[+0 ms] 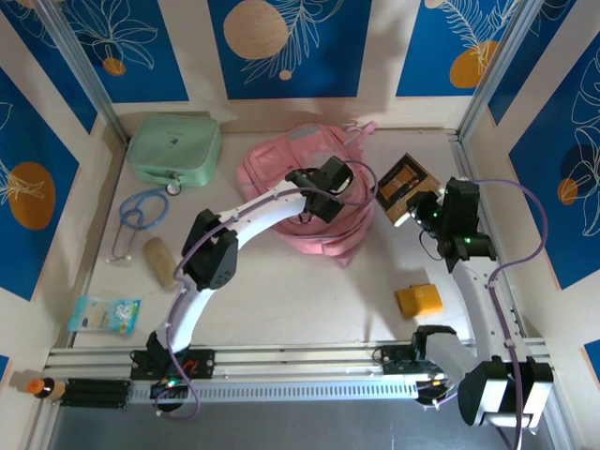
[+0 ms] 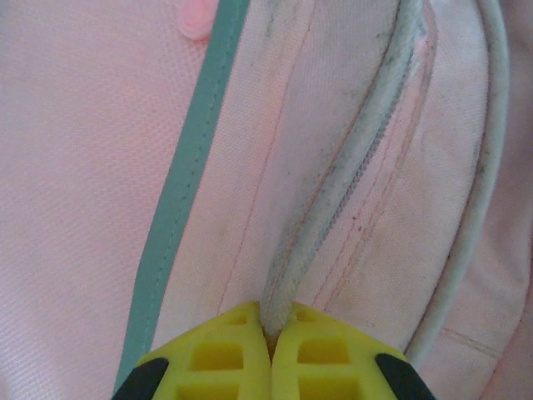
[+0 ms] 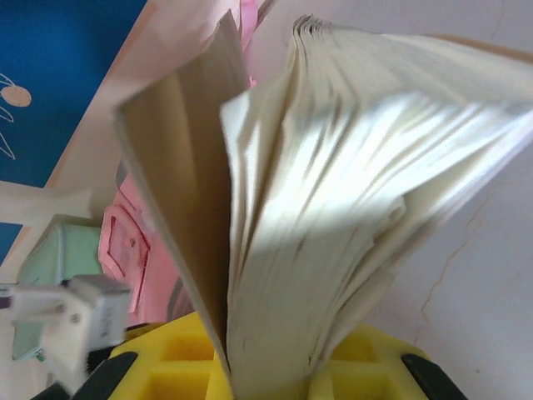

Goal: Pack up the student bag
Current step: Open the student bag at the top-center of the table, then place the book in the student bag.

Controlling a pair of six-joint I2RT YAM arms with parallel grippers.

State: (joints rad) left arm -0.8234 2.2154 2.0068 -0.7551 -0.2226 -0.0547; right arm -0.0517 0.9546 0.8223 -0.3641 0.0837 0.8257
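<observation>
Pinching dirty whitish zip seam (image 2: 350, 167) of student bag (image 2: 92, 167), left gripper (image 2: 271, 343) fully closed, yellow fingertips (image 2: 325, 358) meeting on seam. Bag: soft pink fabric, teal strip (image 2: 187, 183) left of seam, crumpled directly beneath and beyond gripper. Right gripper (image 3: 266, 367) clamped on book (image 3: 333, 192), pages fanned; bag lies near, to its left, apart from gripper.
</observation>
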